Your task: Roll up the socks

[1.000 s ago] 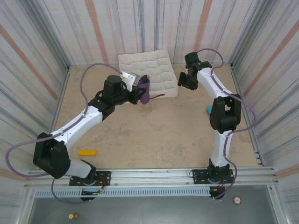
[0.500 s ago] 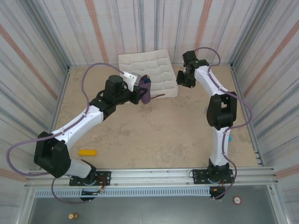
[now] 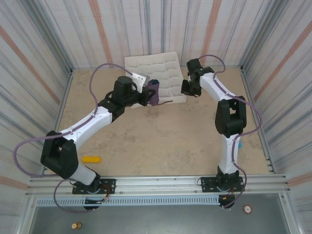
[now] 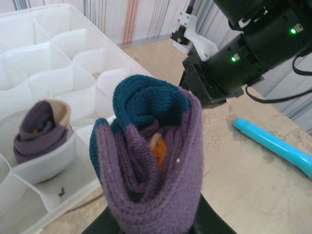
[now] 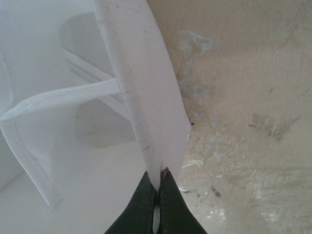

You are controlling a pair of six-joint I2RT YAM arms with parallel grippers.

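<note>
**left gripper (image 3: 153,93) holds rolled sock (image 4: 151,165); right gripper (image 5: 158,187) nips tray (image 5: 146,97)**

The left fingers clamp the base of the rolled sock, purple with a teal toe end. It stands upright just above the fingertips. Beyond and left of those fingers, the second sock (image 4: 41,129) sits rolled in a near-edge compartment of the white divided tray. The right fingers are pressed together, pinching the tray's thin outer wall right at their tips. A teal marker (image 4: 273,144) lies on the table to the right of the left fingers.
</note>
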